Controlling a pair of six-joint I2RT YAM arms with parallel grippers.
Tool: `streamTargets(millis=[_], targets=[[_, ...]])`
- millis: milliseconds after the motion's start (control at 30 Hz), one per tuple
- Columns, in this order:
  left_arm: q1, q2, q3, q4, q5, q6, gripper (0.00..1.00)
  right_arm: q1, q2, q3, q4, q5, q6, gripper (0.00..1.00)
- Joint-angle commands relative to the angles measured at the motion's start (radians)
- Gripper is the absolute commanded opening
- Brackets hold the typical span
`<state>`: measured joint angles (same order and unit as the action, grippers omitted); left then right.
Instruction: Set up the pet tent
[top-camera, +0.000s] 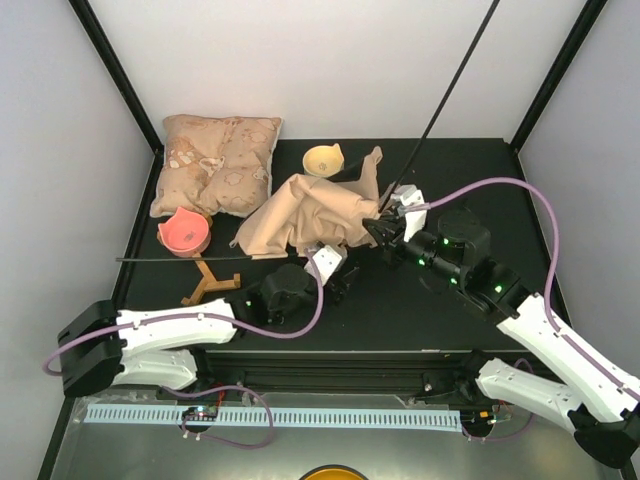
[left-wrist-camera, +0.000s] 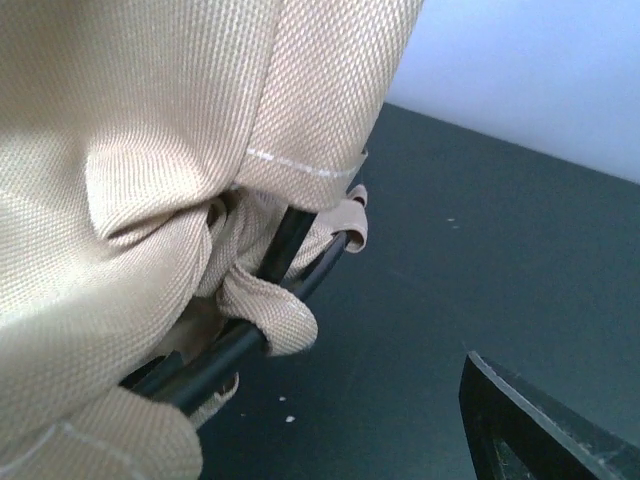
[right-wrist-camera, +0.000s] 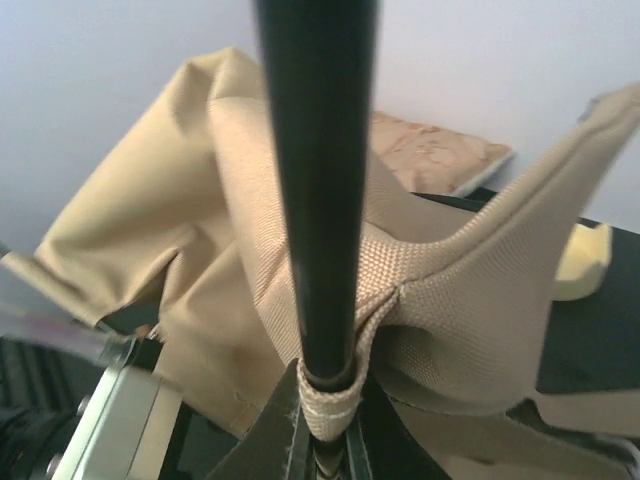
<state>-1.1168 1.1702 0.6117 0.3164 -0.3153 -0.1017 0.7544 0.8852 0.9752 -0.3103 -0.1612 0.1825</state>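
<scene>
Pet tent (top-camera: 318, 212): tan canvas in a crumpled heap, lying between the two grippers and touching both.

Right gripper (right-wrist-camera: 325, 452): pinched tight on the low end of a black pole (right-wrist-camera: 315, 180), which is seated in a webbing loop (right-wrist-camera: 330, 400) of the canvas. The pole rises steeply up and away from the jaws.

Left gripper (top-camera: 335, 268): at the heap's near edge. Only one finger (left-wrist-camera: 545, 430) shows in its own view, but the jaws are open. Just ahead of that finger, thin black rods (left-wrist-camera: 235, 345) run through fabric loops.

Beyond the tent: pillow (top-camera: 215, 165), yellow bowl (top-camera: 323, 160).

Left of the left gripper: pink bowl (top-camera: 183, 232) and a pole (top-camera: 180, 259) sticking out from the tent, raised off the table (top-camera: 420, 300).
</scene>
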Motion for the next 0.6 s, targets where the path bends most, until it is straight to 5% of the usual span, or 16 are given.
streamTargets(millis=[0, 167, 333, 567], targets=[[-0.01, 0.069, 0.114, 0.011, -0.178, 0.096, 0.8, -0.012, 0.023, -0.021, -0.025, 0.15, 0.079, 0.01], [-0.01, 0.102, 0.102, -0.094, -0.359, 0.009, 0.84, -0.03, 0.045, -0.033, 0.016, 0.162, 0.092, 0.01], [-0.01, 0.007, 0.01, -0.067, -0.422, -0.019, 0.99, -0.036, 0.061, -0.041, 0.037, 0.143, 0.101, 0.01], [-0.01, -0.116, 0.042, -0.378, -0.177, -0.115, 0.99, -0.04, 0.073, -0.041, 0.042, 0.149, 0.095, 0.01]])
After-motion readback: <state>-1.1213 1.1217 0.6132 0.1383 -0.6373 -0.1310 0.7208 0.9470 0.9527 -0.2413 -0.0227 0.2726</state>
